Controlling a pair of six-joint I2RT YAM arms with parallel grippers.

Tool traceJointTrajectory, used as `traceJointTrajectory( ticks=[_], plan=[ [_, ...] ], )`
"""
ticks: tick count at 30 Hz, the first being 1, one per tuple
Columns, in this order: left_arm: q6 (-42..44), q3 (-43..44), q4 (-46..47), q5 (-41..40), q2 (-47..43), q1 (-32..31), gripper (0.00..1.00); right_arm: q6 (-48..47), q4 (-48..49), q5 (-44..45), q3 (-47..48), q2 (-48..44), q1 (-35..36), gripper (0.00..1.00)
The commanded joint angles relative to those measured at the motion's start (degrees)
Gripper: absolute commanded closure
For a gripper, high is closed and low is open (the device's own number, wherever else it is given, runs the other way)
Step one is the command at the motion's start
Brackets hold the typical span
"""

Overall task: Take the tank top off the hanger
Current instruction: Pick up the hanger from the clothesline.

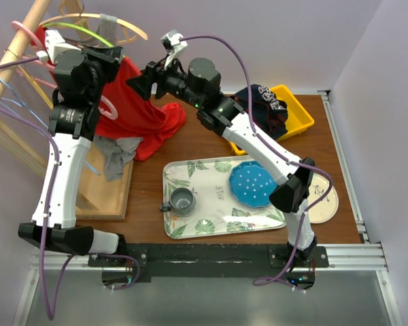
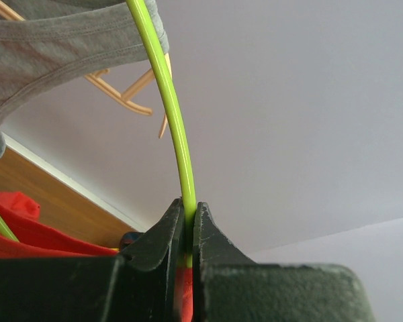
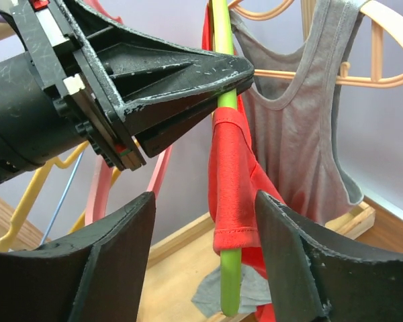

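Note:
The red tank top [image 1: 132, 112] hangs from a green hanger [image 1: 81, 28] at the wooden rack, its hem trailing onto the table. My left gripper [image 1: 88, 49] is shut on the green hanger's bar [image 2: 171, 114], with red cloth [image 2: 27, 228] just below the jaws [image 2: 188, 215]. My right gripper [image 1: 137, 83] is open. In the right wrist view its jaws [image 3: 205, 198] stand either side of the red shoulder strap [image 3: 232, 181]. The strap sits near the hanger's bare end [image 3: 228, 288]. The fingers do not touch the strap. The left gripper [image 3: 215, 74] shows just above.
A grey tank top [image 3: 295, 134] hangs on a wooden hanger behind. Pink, yellow and blue hangers [image 1: 27, 81] hang on the rack [image 1: 7, 61]. Grey cloth [image 1: 115, 156] lies on the rack base. A leaf-print tray [image 1: 204, 224] holds a cup [image 1: 182, 200] and a blue plate [image 1: 253, 185]. A yellow bin [image 1: 296, 112] holds dark clothes.

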Motion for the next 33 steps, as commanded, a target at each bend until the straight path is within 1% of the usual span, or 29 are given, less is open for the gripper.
traceJointTrajectory(
  ticks=[1, 2, 5, 6, 9, 10, 12, 13, 15, 16, 19, 21, 22, 23, 24, 25, 26, 27, 28, 30, 31, 33],
  plan=[
    [0.47, -0.53, 6.12, 1.39, -3.41, 0.48, 1.0, 1.29, 2.5, -0.72, 2.49, 0.33, 0.05, 0.39],
    [0.47, -0.88, 6.12, 1.57, -3.5, 0.48, 1.0, 1.29, 2.59, -0.72, 2.4, 0.32, 0.14, 0.49],
    [0.47, -2.46, 7.52, 2.27, -4.21, 0.48, 1.0, 1.21, 2.51, -0.81, 2.48, 0.32, 0.05, 0.69],
    [0.38, -2.99, 8.39, 2.53, -4.47, 0.48, 1.0, 1.03, 2.33, -0.99, 2.92, 0.41, 0.05, 0.69],
    [0.12, -2.9, 8.75, 2.8, -4.56, 0.39, 1.0, 0.42, -0.38, -0.29, 4.85, 1.11, 0.23, 0.55],
    [-0.06, -2.9, 8.84, 2.89, -4.56, 0.39, 1.0, 0.42, -1.09, 0.32, 5.55, 1.46, 0.23, 0.49],
    [-0.85, -3.25, 8.93, 3.5, -4.56, 0.39, 1.0, 0.5, -3.11, 1.64, 7.48, 2.78, 0.23, 0.48],
    [-1.11, -3.34, 9.19, 3.76, -4.56, 0.3, 1.0, 0.68, -3.82, 1.82, 8.02, 3.13, 0.23, 0.49],
    [-1.64, -3.95, 9.72, 4.64, -4.56, 0.21, 1.0, 0.94, -4.87, 2.26, 8.72, 3.75, 0.32, 0.58],
    [-1.73, -4.04, 9.9, 4.91, -4.56, 0.21, 1.0, 0.94, -4.97, 2.96, 8.64, 3.75, 0.4, 0.73],
    [-1.12, -4.48, 10.6, 5.08, -4.82, 0.21, 1.0, 0.16, -3.48, 3.41, 6.01, 1.83, 0.32, 1.0],
    [-0.24, -4.66, 10.6, 4.65, -5.09, 0.3, 1.0, -0.98, -0.5, 2.8, 2.25, -1.06, 0.31, 1.0],
    [-0.06, -4.66, 10.51, 4.21, -5.17, 0.3, 0.97, -1.43, 0.73, 2.27, 0.66, -2.3, 0.31, 1.0],
    [0.38, -4.75, 10.43, 3.42, -5.35, 0.3, 0.91, -1.95, 2.4, 2.18, -2.84, -3.53, 0.23, 1.0],
    [0.73, -4.75, 10.34, 2.98, -5.44, 0.3, 0.88, -1.87, 4.07, 2.18, -4.53, -5.11, 0.23, 1.0],
    [0.91, -4.66, 10.42, 2.54, -5.61, 0.3, 0.8, -1.87, 5.04, 2.09, -6.2, -7.82, 0.31, 1.0],
    [0.99, -4.66, 10.69, 1.84, -5.87, 0.3, 0.76, -1.96, 7.14, 1.83, -9.7, -9.5, 0.31, 1.0],
    [1.0, -4.66, 10.86, 1.57, -5.79, 0.3, 0.73, -1.78, 8.55, 1.65, -11.47, -10.91, 0.31, 1.0],
    [1.08, -4.57, 11.04, 1.31, -5.88, 0.39, 0.73, -1.87, 9.61, 1.48, -13.23, -13.62, 0.23, 1.0],
    [1.17, -4.05, 11.22, 0.43, -5.61, 0.39, 0.72, -2.22, 11.38, 1.38, -17.28, -15.66, 0.23, 1.0],
    [1.0, -3.7, 10.95, 0.25, -5.44, 0.39, 0.67, -2.57, 11.47, 1.47, -18.25, -17.59, 0.14, 1.0],
    [0.99, -2.91, 10.34, -0.36, -5.0, 0.39, 0.64, -3.71, 11.73, 2.17, -21.15, -19.09, 0.14, 1.0]
  ],
)
